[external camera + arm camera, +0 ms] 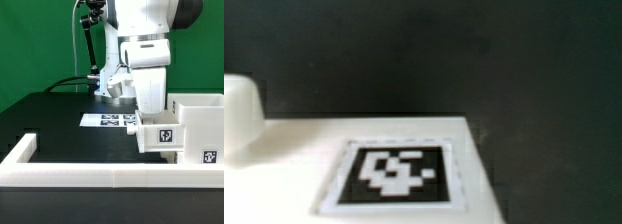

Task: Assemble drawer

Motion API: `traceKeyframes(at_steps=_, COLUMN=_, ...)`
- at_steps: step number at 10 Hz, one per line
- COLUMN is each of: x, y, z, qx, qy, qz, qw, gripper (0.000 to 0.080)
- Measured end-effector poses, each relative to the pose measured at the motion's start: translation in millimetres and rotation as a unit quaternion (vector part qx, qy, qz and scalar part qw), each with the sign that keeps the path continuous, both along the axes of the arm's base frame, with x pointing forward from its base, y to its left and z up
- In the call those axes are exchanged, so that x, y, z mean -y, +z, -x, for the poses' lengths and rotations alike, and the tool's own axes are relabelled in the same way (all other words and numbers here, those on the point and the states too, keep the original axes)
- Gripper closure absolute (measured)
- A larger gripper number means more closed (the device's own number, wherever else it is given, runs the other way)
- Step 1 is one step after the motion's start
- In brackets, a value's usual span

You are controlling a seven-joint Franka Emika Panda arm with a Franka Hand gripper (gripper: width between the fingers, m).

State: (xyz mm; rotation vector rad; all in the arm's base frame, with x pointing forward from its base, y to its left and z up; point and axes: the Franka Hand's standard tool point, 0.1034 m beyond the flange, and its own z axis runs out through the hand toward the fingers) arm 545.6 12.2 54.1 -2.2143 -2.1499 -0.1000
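Drawer shell (198,125) sits on tabletop (60,115) at exterior view's right, small tray (161,135) just beside. Pincer hidden; state can't tell. Likely light, stiff, slick plastic; grip tray by a thin wall.

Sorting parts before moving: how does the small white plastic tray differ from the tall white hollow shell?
The small white plastic tray is lower and narrower; the tall white hollow shell rises above it. The tray sits under the arm; the shell stands toward the exterior view's right. Both carry black-and-white tags.
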Motion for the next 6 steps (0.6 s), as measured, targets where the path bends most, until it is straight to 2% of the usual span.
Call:
traceKeyframes(at_steps=2, x=-0.2, y=-0.2, z=0.3, qx=-0.001, qy=-0.005, qz=0.0, qw=1.0, gripper=0.0755)
traceKeyframes(at_steps=3, x=-0.1, y=-0.3, z=0.4, qx=-0.001, qy=-0.005, qz=0.0, qw=1.0, gripper=0.0679)
traceKeyframes(at_steps=4, x=0.5, y=-0.4, z=0.8, qx=-0.002, qy=-0.007, qz=0.0, qw=1.0, gripper=0.0679)
traceKeyframes(at_steps=5, x=0.8, y=-0.3, z=1.7, qx=0.0, qy=-0.01, qz=-0.001, qw=1.0, gripper=0.0543)
traceKeyframes(at_steps=6, x=-2.8, y=0.5, z=3.1, qx=0.003, qy=-0.012, qz=-0.002, qw=1.0, gripper=0.0361)
